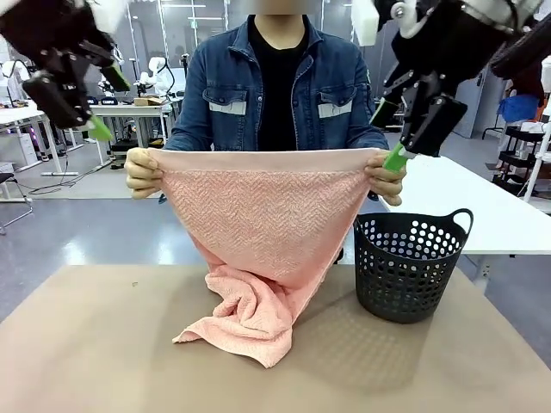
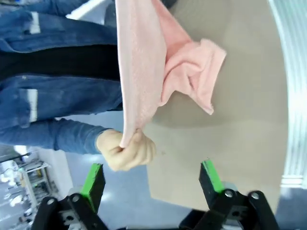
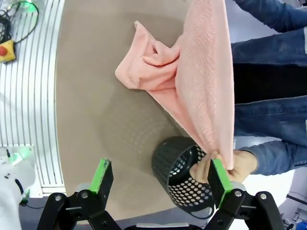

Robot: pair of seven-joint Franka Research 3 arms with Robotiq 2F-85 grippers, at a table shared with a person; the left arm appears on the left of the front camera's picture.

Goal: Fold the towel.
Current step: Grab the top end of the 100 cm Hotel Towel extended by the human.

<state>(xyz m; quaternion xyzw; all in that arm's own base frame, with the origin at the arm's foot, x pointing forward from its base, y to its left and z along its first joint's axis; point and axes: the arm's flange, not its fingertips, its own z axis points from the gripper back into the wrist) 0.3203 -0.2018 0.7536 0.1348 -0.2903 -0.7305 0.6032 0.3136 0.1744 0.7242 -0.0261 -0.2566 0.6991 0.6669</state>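
A person at the far side holds the salmon-pink towel [image 1: 258, 224] stretched by its top two corners, one in each hand; its lower end lies bunched on the brown table [image 1: 103, 344]. My left gripper [image 1: 108, 105] hangs open up high, just left of and above the person's hand [image 1: 142, 172]. My right gripper [image 1: 389, 133] is open too, its green fingertip close beside the other hand [image 1: 387, 179]. In the left wrist view the towel [image 2: 144, 62] hangs above my open fingers [image 2: 93, 184]. Seen from the right wrist, the towel [image 3: 201, 72] runs past one finger [image 3: 218, 179].
A dark perforated basket [image 1: 409, 267] stands on the table's right side, right of the towel. A white table [image 1: 482, 206] stands behind on the right.
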